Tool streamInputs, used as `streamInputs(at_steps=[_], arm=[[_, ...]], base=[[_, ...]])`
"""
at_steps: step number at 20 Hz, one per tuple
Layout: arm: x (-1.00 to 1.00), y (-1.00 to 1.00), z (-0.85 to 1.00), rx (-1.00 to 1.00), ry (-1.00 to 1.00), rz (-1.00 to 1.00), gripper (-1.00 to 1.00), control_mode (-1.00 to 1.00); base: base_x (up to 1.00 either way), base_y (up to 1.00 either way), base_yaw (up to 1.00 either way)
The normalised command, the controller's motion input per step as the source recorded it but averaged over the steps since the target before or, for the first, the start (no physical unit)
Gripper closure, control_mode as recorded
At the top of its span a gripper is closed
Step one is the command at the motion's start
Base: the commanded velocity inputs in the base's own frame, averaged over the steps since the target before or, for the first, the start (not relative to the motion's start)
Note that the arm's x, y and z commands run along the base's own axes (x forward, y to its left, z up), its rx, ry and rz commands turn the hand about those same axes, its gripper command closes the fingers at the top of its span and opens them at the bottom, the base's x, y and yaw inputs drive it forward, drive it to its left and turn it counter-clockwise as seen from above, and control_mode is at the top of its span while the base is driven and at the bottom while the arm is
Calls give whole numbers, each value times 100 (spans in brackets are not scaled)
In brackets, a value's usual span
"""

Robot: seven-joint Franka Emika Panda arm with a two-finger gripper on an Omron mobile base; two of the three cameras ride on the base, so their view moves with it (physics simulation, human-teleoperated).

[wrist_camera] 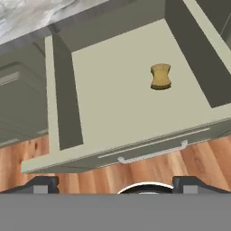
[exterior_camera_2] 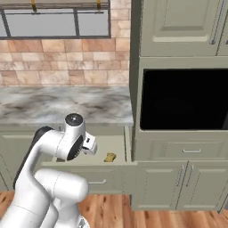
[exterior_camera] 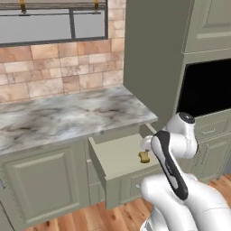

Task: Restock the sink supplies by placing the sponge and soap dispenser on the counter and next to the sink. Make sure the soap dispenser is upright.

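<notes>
Nearest the lens in the hand view, the two dark fingertips of the gripper (wrist_camera: 115,184) rise at six o'clock, spread wide apart with nothing between them. Just beyond them runs the drawer (wrist_camera: 63,155) front with its slim handle (wrist_camera: 153,152), and past that the pulled-out drawer's pale floor.

On that floor lies the sponge (wrist_camera: 160,76), the lone item I can make out in the drawer. From the hand it sits up and toward one o'clock, well apart from the fingertips, and nearer the drawer's right-hand wall than its left. It is a small yellow-orange block, slightly waisted, and its long axis runs roughly twelve to six in this view, that is, from the drawer front toward the back. At this size I can't say for sure which face is up.

In the left base view the sponge (exterior_camera: 144,157) shows just beside the wrist, and in the right base view the sponge (exterior_camera_2: 109,156) lies to the three o'clock side of the hand (exterior_camera_2: 89,145).

My reading: the coming reach turns on shifting the hand toward one o'clock and down, with the fingers closing across the sponge's short width. The counter (exterior_camera: 67,117) lies above the drawer, toward twelve o'clock.
</notes>
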Motion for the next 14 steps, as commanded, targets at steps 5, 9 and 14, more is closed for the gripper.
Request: streamInputs(at_steps=[5,9,14], arm=[[100,-24,-73,-4,11,1,-100,-100],[91,-1,-62,-17,27,-5,-100,-100],[62,0,-71,-24,26,-9,-100,-100]], base=[[0,0,0],[0,0,0],[0,0,0]])
